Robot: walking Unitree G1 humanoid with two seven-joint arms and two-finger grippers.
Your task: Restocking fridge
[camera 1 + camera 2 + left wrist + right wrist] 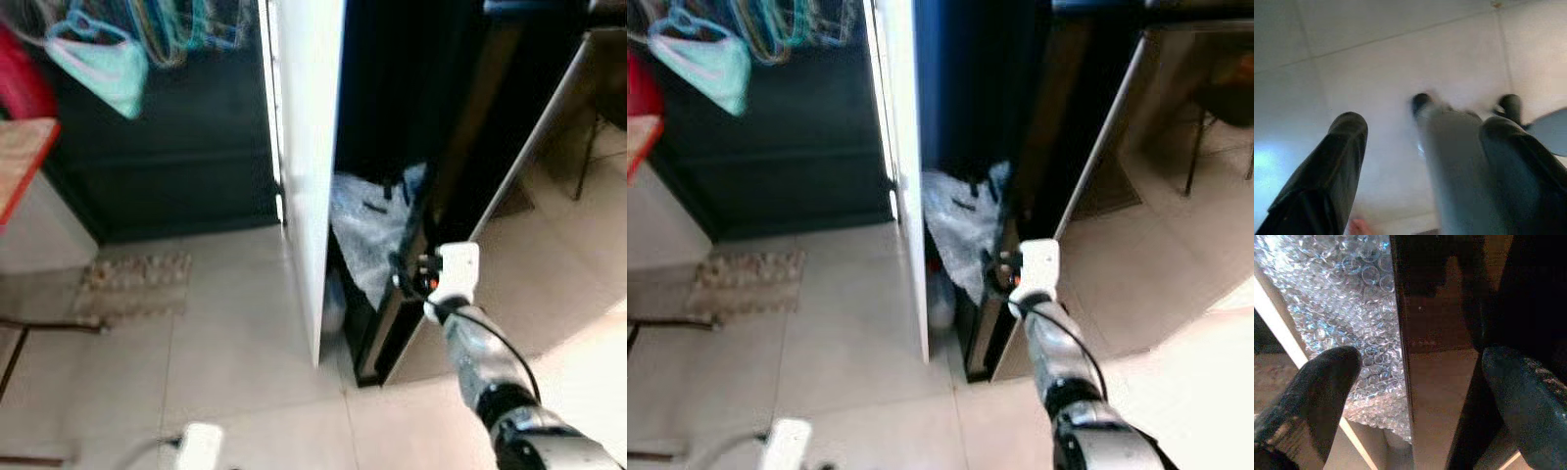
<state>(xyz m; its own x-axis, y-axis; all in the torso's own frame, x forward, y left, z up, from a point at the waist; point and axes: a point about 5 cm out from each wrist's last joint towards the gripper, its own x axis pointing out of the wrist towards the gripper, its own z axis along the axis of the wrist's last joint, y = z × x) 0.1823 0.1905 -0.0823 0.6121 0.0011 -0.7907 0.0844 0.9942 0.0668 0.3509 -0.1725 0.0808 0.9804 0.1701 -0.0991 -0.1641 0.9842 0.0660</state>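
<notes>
The fridge stands ahead, with a white panel [309,147] on its left and a dark glossy door [460,176] swung out on its right. Crumpled bubble wrap [367,230] lies low in the dark gap between them. My right gripper [407,274] reaches to the lower edge of the dark door. In the right wrist view it [1422,357] is open, one finger on the bubble wrap [1337,293] side and one on the door's outer side, with the door edge [1400,333] between them. My left gripper [1425,125] hangs low and open over the floor tiles.
An egg-tray-like mat [132,284] lies on the tiled floor at left, before a dark cabinet [167,147]. A teal garment [98,64] hangs above it. A wooden tabletop [20,162] juts in at far left. A chair leg [588,157] stands at far right.
</notes>
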